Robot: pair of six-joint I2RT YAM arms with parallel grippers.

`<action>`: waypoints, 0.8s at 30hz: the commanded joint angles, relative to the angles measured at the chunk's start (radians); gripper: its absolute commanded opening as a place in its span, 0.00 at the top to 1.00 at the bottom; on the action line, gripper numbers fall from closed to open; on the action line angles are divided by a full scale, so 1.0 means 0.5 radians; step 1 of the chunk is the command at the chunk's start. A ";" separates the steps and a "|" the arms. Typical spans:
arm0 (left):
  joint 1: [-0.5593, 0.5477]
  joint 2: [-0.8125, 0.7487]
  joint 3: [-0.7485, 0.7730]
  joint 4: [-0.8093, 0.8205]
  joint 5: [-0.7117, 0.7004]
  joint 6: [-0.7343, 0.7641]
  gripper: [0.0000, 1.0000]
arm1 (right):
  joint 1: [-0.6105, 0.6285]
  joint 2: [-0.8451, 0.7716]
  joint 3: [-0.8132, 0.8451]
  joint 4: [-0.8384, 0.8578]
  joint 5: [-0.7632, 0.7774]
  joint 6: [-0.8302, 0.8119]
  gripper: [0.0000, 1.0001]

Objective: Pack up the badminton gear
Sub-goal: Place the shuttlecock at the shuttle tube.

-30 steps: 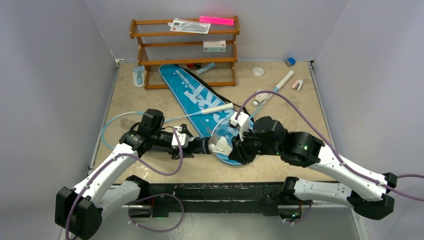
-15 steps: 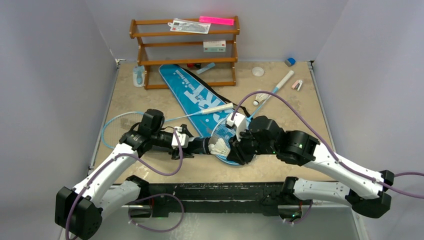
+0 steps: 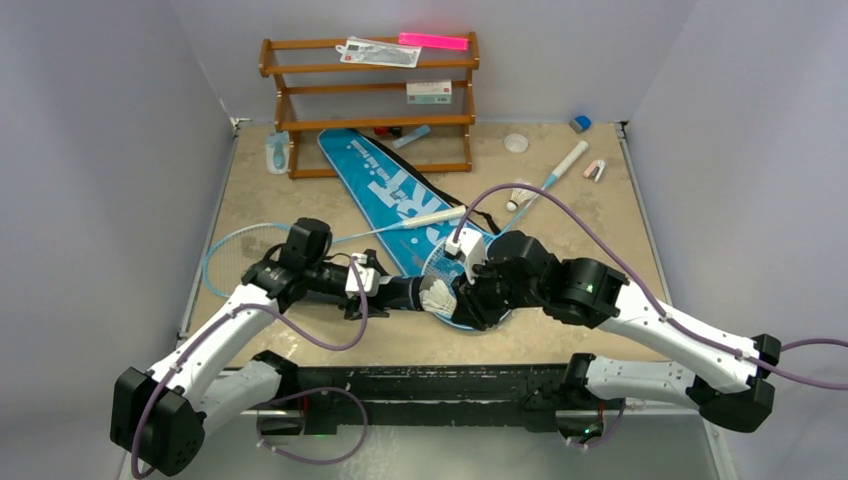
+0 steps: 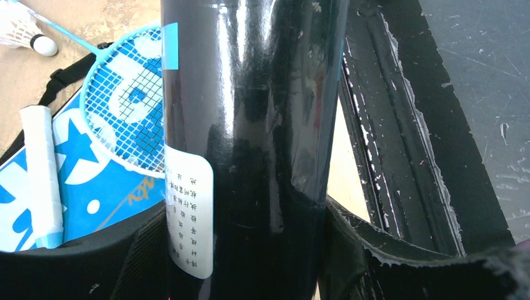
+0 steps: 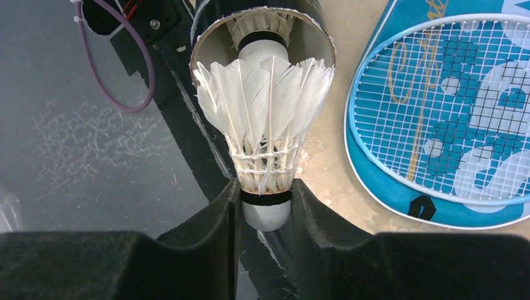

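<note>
Facing the shuttlecock (image 5: 265, 119), the open mouth of the black tube (image 4: 250, 125) is held level by the left fingers (image 4: 140, 262), clamped round its body, above the middle of the worktop's (image 3: 255, 190) near edge; the cork is pinched by the right fingers (image 5: 203, 234), feathers leading, presumably for nesting inside

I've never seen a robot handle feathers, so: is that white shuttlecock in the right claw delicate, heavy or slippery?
The shuttlecock looks light: mostly thin feathers tied with thread on a small cork. The feather skirt seems crushable, so the right gripper pinching the cork base looks wise. Set down, its cone shape would probably roll in a circle.
</note>
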 commanded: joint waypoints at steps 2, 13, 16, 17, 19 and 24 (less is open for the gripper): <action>-0.021 0.063 -0.007 -0.139 0.103 -0.044 0.69 | 0.009 0.027 0.095 -0.045 -0.068 -0.054 0.84; -0.052 0.079 -0.006 -0.166 0.011 -0.027 0.69 | 0.004 0.102 0.125 -0.139 -0.080 -0.041 0.81; -0.065 0.068 -0.006 -0.174 0.010 -0.006 0.69 | 0.004 0.125 0.135 -0.173 -0.064 -0.030 0.81; -0.065 0.065 -0.008 -0.174 0.008 -0.002 0.69 | 0.005 0.130 0.134 -0.176 -0.073 -0.030 0.81; -0.070 0.062 -0.006 -0.182 -0.002 0.004 0.69 | 0.005 0.135 0.136 -0.181 -0.091 -0.022 0.81; -0.075 0.022 -0.008 -0.187 0.009 0.028 0.70 | 0.002 0.136 0.144 -0.202 -0.077 0.006 0.79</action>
